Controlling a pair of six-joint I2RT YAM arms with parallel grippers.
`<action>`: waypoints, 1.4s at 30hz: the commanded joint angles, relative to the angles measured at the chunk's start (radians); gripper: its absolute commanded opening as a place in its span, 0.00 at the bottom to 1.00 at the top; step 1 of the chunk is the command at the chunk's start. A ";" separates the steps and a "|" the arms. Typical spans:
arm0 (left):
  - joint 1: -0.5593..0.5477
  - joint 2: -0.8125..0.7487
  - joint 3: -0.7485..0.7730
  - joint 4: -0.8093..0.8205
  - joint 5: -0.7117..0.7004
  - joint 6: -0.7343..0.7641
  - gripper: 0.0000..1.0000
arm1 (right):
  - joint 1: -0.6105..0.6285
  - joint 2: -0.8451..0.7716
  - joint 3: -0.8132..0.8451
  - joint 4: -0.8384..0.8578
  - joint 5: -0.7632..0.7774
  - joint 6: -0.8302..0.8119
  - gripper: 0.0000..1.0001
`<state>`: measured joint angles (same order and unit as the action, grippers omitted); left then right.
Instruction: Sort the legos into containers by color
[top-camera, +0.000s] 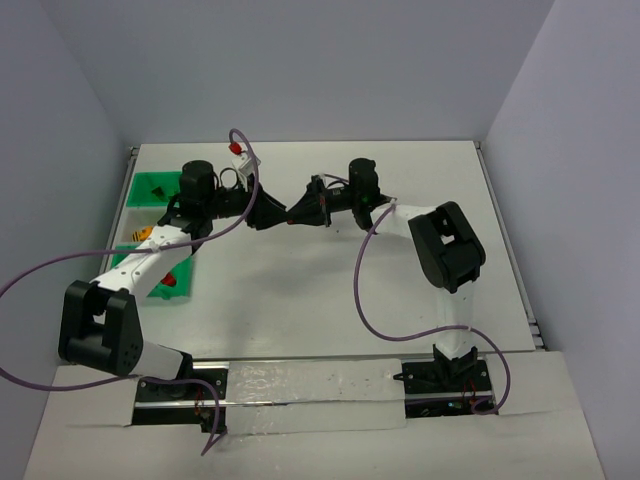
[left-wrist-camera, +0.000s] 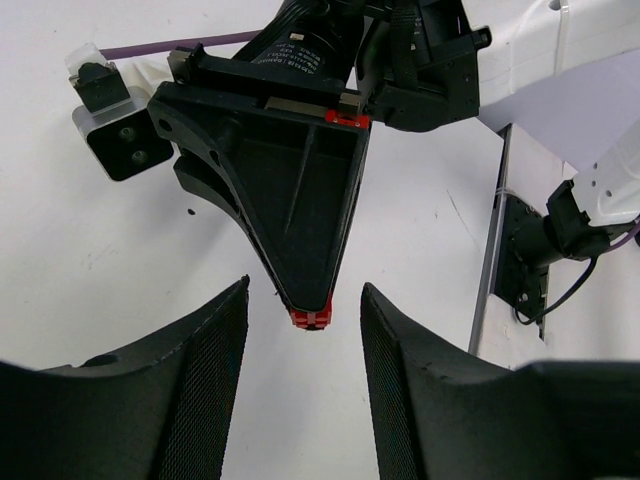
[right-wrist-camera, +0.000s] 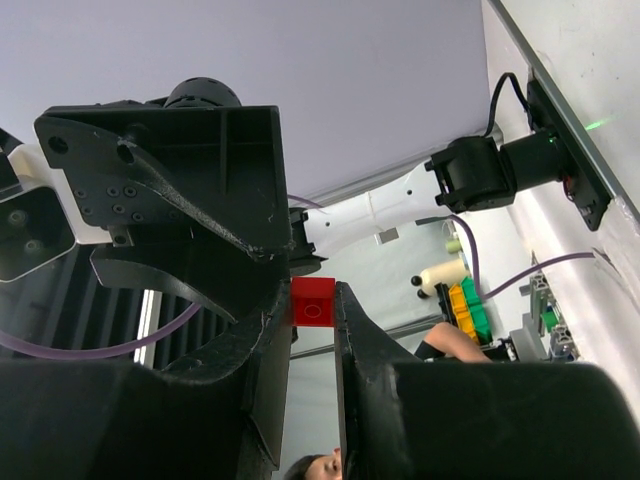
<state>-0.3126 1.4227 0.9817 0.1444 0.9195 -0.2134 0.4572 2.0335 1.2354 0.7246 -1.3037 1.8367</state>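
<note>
On right gripper (left-wrist-camera: 308, 300), illegible label (left-wrist-camera: 300, 63)

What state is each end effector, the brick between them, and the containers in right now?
left end effector: open, fingers either side of the red lego, not gripping.
right end effector: shut on the red lego.
red lego: held off the table at the right fingertips.
containers: upright, open-topped, some legos inside, partly hidden by the left arm.

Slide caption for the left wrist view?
Right gripper pinches a red lego at its tip, facing the open left gripper.
</note>
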 joint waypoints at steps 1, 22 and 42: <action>-0.005 0.015 0.040 0.014 -0.007 0.003 0.55 | 0.014 -0.021 0.001 0.044 -0.020 0.010 0.00; -0.015 0.031 0.025 0.021 -0.019 0.000 0.56 | 0.015 -0.029 -0.010 0.061 -0.016 0.024 0.00; -0.017 0.042 0.034 -0.039 -0.039 0.019 0.00 | 0.004 -0.030 -0.020 0.064 -0.008 0.035 0.29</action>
<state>-0.3309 1.4551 0.9817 0.1279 0.9008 -0.2237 0.4595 2.0335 1.2179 0.7467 -1.2774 1.8622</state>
